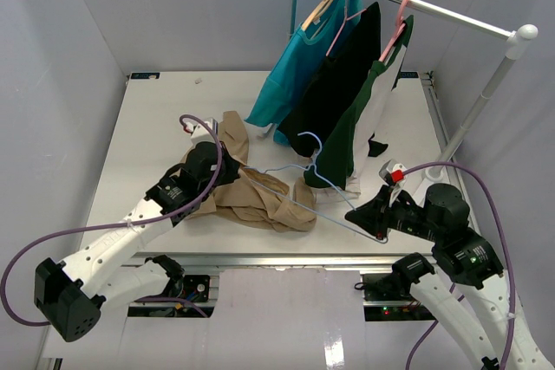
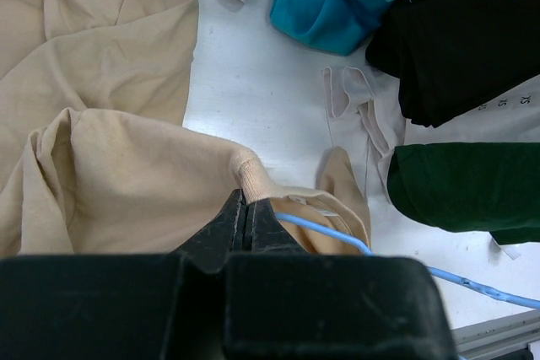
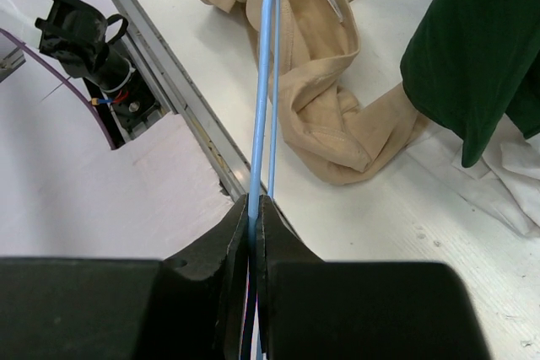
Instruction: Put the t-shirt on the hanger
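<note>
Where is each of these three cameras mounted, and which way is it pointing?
Top external: above and behind, looking down the table to the clothes rail; both arms show.
Left wrist: on that wrist, looking past its left fingers shut on the t-shirt.
Right wrist: on that wrist, looking along its right fingers shut on the hanger.
Shared: both wrist views show t-shirt, hanger and dark green shirt.

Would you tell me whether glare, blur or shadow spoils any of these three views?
Top external: even light, soft shadows, but the black shirt loses detail. Left wrist: the t-shirt is sharp, the bottom third solid black. Right wrist: the hanger is crisp.
</note>
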